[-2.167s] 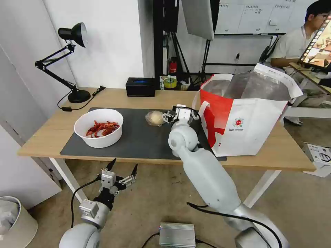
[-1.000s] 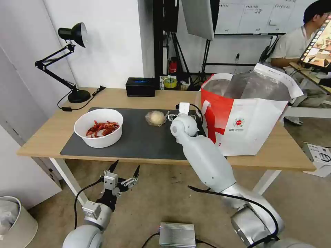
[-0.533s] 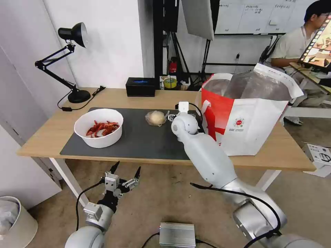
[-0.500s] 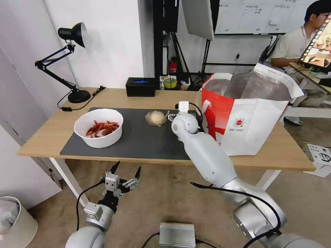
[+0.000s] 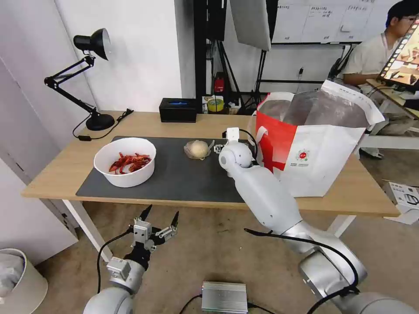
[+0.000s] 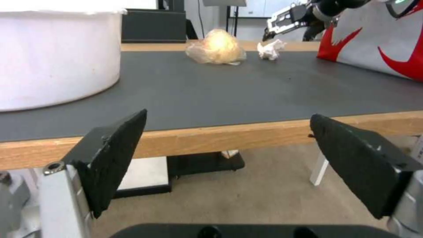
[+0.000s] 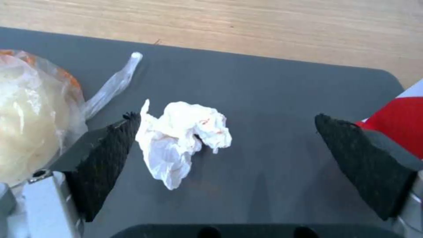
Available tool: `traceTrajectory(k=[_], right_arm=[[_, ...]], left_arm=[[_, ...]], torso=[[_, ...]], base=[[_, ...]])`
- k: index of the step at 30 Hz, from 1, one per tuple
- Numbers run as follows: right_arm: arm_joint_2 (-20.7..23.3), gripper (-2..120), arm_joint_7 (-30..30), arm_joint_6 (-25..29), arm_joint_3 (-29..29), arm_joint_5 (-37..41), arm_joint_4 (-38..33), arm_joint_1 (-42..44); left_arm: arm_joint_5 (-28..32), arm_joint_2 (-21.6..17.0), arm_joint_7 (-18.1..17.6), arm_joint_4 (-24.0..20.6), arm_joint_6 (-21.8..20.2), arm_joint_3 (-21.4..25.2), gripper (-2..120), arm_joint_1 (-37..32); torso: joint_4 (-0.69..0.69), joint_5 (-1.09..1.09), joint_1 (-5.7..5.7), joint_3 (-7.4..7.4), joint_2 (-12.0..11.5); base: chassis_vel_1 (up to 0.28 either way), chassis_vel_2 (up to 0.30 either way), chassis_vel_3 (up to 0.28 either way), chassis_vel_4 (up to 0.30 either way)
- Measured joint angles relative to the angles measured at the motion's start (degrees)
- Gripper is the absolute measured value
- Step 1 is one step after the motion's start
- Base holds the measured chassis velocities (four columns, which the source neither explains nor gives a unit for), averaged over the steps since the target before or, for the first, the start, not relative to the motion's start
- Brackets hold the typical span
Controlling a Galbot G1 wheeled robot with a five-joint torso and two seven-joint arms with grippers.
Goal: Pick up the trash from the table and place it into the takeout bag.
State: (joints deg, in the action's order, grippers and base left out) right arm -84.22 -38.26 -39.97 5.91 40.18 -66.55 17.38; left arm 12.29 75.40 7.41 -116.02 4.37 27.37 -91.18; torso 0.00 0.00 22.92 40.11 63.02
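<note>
Right gripper (image 7: 227, 147) – jaws wide apart – hovers over crumpled tissue (image 7: 180, 142) on grey mat (image 7: 273, 99); left gripper (image 5: 159, 217), also spread, below table edge (image 5: 131, 198)

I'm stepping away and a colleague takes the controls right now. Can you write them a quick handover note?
Right gripper: open, low over the mat, the crumpled tissue between its fingers but off-centre, close by one pad; not gripped.
Left gripper: open, parked below the table's front edge.
On the mat: bowl of crayfish shells, bag with beige lump beside the tissue.
Takeout bag: standing open at the mat's right end.
Done: nothing visibly bagged; the bag's inside is hard to see.
Left: tissue, lump bag, bowl.
</note>
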Motion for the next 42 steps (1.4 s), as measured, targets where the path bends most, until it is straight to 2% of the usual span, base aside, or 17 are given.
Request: traceTrajectory(k=[6,28,42], right_arm=[[1.5,100,0.7,-0.2,2.0,0.0,-0.3,-0.5],[1.3,100,2.0,-0.7,2.9,0.3,-0.5,-1.8],[0.4,100,4.5,-0.7,2.5,0.1,3.1,-2.5]], left_arm=[[-0.8,1.2,0.0,-0.4,-0.5,-0.2,100,-0.1],[-1.1,1.3,0.0,-1.4,-0.7,0.0,100,-0.8],[-1.1,0.9,-0.1,-1.2,-0.9,-0.2,100,-0.7]], torso=[[-0.01,0.00,0.00,0.00,0.0],[0.00,-0.01,0.00,0.00,0.0],[0.00,0.00,0.00,0.00,0.0]], base=[[0.000,0.000,0.000,0.000],[0.000,0.000,0.000,0.000],[0.000,0.000,0.000,0.000]])
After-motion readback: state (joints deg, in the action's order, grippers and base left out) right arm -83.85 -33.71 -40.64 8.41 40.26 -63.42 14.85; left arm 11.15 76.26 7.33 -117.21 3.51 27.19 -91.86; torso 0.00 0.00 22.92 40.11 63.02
